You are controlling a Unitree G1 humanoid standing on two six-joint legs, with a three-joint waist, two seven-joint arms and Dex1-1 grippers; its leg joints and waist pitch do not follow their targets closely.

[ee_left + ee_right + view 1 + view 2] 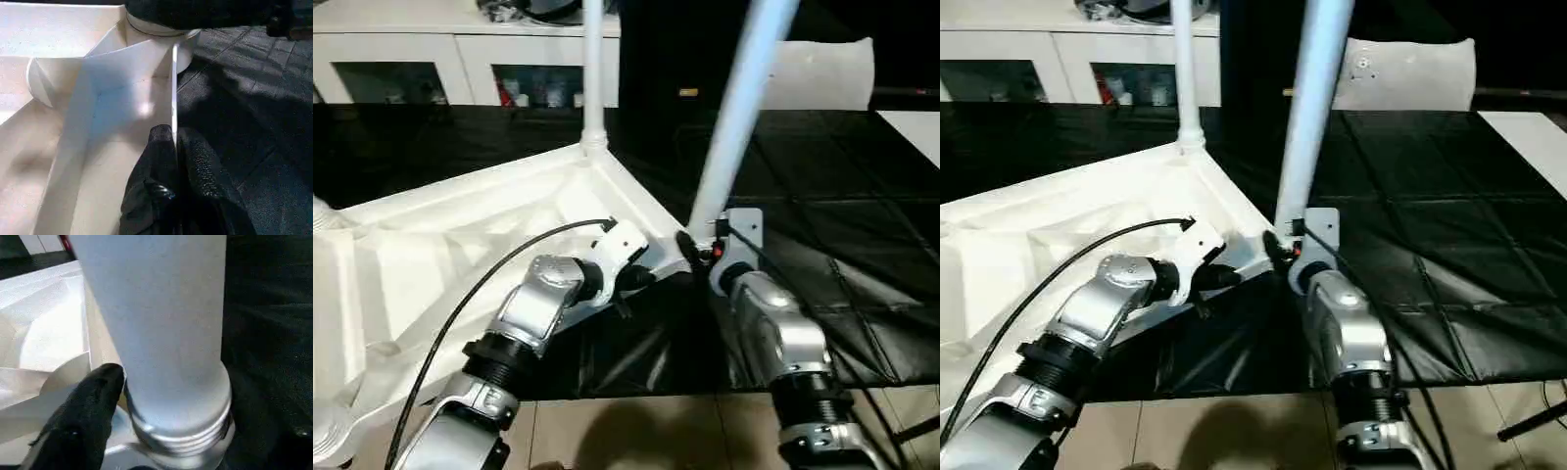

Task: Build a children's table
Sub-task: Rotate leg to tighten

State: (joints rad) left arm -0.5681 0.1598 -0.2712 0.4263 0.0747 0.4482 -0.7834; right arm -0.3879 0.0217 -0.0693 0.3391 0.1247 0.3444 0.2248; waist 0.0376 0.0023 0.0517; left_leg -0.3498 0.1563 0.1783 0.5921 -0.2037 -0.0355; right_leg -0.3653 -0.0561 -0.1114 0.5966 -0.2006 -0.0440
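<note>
Where black mat (862, 294) spreads, white cabinet (460, 59) behind

Smooth matt white plastic table top (460, 235) and leg (734, 117), glossy black floor mat (842, 245), brushed silver metal forearms (773, 328).

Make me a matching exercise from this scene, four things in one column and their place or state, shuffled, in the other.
1 far leg
2 near leg
3 left gripper
4 cabinet

A leaning
B shut on the rim of the table top
C upright in a corner socket
D at the back, behind the table top

Pairs: 1-C, 2-A, 3-B, 4-D
</note>
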